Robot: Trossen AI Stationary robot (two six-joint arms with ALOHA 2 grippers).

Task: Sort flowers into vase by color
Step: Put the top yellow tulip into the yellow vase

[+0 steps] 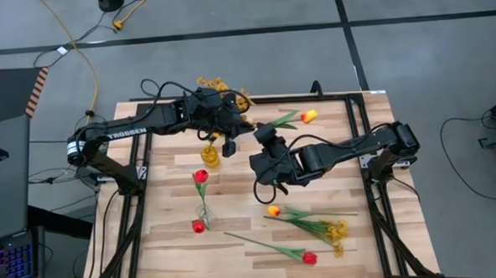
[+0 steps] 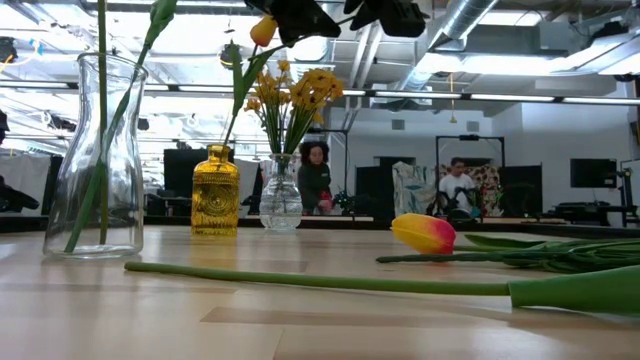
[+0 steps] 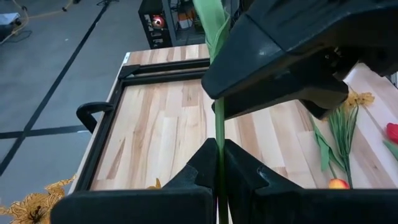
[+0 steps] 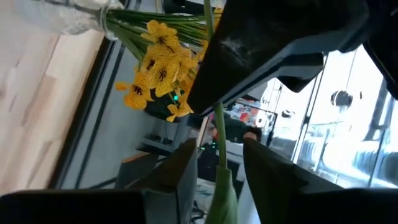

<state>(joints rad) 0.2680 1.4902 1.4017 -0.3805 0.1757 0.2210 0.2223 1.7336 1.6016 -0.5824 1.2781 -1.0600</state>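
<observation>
My left gripper (image 1: 229, 138) (image 3: 219, 149) is shut on a flower's long green stem (image 3: 219, 124), held up over the middle of the table. My right gripper (image 1: 262, 138) (image 4: 219, 155) faces it, open. Its fingers stand on either side of the same stem (image 4: 219, 134) without touching it. That flower's blossom is in view. Below the grippers stands a yellow vase (image 1: 209, 155) (image 2: 215, 190) with a yellow-orange tulip (image 2: 262, 30) in it. A clear vase (image 2: 280, 200) at the far edge holds yellow sprays (image 1: 220, 86). My left gripper pinches the green stem (image 3: 219, 134) between its two fingers, coming from the table's left and slanting down. The stem runs on beyond the fingertips, between the right gripper's open fingers. The flower is lifted clear of the table.
A second clear vase (image 2: 95, 160) with green stems stands near the front. Lying on the table are red tulips (image 1: 201, 176) (image 1: 308, 256) and a yellow tulip (image 1: 274, 211) with sprays (image 1: 336, 230). People stand in the room behind.
</observation>
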